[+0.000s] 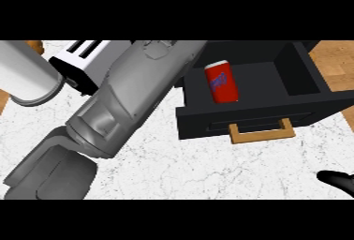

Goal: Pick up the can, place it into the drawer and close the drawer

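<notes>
Look for the can inside the open drawer, lying on its side on the floor of the box towards the left wall, clear of the front panel. Judge the placing as done and only the closing as left. For that step, press on the black front panel just above or beside the wooden handle, near its middle, so as to keep the box from skewing on its runners. Push straight back, away from the body, along the line of the side walls, which look slightly slanted across the counter. Lift the left forearm clear first: lying across the drawer's left rear corner, liable to snag the wall. Cannot say anything of the left hand, out of sight past the end of that forearm. Cannot tell either whether the right hand is spread or closed: only a dark tip of it at the lower right edge, well apart from the handle. Slow down near the end of the travel to avoid rolling the can about. Counted: one can, one drawer, one handle, one toaster at the upper left, one pale cylinder just beside it, one forearm, one hand.
</notes>
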### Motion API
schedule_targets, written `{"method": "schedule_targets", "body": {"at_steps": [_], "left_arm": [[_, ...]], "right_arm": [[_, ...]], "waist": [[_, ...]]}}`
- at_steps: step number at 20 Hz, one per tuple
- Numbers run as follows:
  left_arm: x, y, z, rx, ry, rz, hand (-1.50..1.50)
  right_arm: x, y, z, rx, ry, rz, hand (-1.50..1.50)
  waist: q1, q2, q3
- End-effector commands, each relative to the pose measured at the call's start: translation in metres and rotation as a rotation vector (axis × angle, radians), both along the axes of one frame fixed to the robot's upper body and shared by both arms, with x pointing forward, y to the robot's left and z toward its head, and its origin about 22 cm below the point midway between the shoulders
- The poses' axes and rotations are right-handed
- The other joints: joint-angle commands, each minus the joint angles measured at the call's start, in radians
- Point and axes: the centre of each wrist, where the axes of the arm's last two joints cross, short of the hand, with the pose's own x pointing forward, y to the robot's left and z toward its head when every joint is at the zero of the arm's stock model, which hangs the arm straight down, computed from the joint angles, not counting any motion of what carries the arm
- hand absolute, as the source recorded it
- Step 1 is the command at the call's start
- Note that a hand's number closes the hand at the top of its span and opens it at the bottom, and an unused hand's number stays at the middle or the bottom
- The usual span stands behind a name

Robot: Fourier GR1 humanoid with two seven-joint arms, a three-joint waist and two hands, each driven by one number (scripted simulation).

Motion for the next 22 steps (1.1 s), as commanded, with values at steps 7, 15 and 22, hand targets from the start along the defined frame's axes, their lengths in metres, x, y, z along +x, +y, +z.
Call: {"method": "schedule_targets", "body": {"at_steps": [7,15,22], "left_arm": [[0.002,0.0,0.007,-0.064,-0.002,0.018,-1.5],[0.001,0.001,0.003,-0.136,0.001,0.034,-1.5],[0.003,-0.001,0.012,-0.117,-0.036,0.04,-1.5]], "right_arm": [[0.013,0.016,0.016,-0.252,-0.088,0.03,-1.5],[0.046,0.039,0.009,-0.529,-0.103,0.013,-1.5],[0.082,0.054,-0.012,-0.746,-0.082,0.004,-1.5]], "waist": [[0.007,0.013,-0.001],[0.028,0.008,-0.001],[0.06,0.005,-0.001]]}}
